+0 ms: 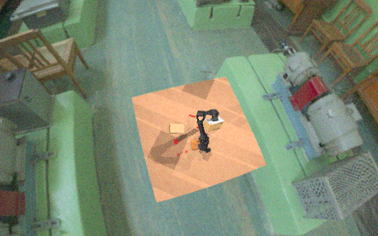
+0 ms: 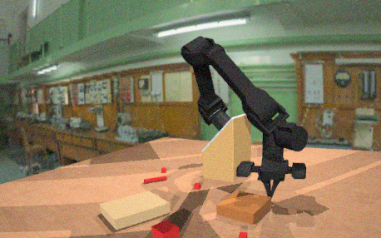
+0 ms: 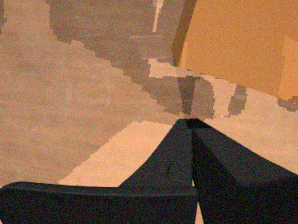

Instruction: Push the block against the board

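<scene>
The orange-brown square block lies flat on the table. The pale yellow board lies flat to its left in the exterior view, with a wide gap between them. My gripper is shut and empty, pointing down beside the block's far right side in the exterior view. In the wrist view the fingertips are just off the block's near left corner, with a small strip of table between. Whether they touch the table is hard to tell.
A tall tan box with a sloped white top stands behind the block, near the arm's base. A larger red cube is in front, between board and block. A red stick and small red cubes lie behind.
</scene>
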`<act>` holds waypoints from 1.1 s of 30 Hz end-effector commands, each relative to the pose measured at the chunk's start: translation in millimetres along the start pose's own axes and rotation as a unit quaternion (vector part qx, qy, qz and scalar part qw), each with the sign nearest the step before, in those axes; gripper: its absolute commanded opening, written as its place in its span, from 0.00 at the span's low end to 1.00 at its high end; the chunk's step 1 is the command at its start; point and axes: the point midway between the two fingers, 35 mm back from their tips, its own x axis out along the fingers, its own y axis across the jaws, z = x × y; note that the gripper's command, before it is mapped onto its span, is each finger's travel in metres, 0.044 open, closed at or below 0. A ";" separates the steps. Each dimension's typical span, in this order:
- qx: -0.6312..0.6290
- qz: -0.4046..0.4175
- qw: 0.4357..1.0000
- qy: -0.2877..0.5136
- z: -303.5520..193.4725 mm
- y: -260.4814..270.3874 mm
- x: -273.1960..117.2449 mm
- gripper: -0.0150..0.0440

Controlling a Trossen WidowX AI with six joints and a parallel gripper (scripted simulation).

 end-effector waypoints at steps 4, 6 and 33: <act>0.001 0.000 1.000 0.004 -14.3 -0.1 1.1 0.25; 0.001 0.000 1.000 0.004 -17.6 -0.1 1.2 0.25; 0.076 -0.001 0.997 0.005 -5.4 1.0 -53.2 0.25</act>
